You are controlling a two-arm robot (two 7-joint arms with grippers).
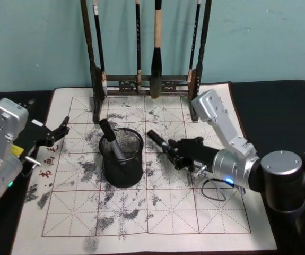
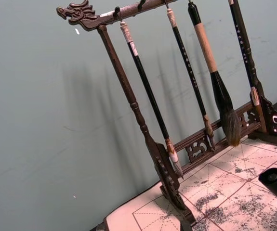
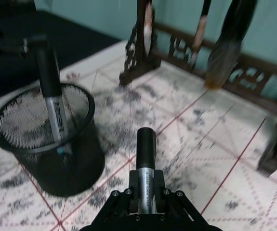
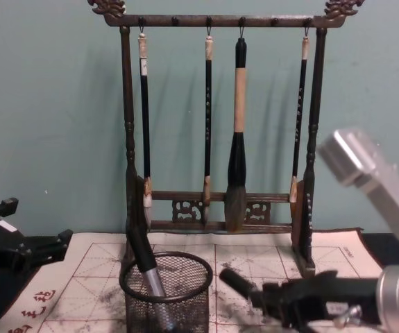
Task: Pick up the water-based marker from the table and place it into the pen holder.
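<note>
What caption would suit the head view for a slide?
Right gripper holds a marker beside the pen holder, which contains a second marker; left gripper waits at left.

Soft even light; faint rack (image 2: 163,169) shadow on wall (image 2: 42,120).

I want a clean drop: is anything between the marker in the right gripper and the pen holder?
Nothing visible lies between them. The right gripper holds the marker just right of the pen holder; a second marker leans inside, leaving most of the mouth free. The left gripper idles over the left edge of the cloth.
</note>
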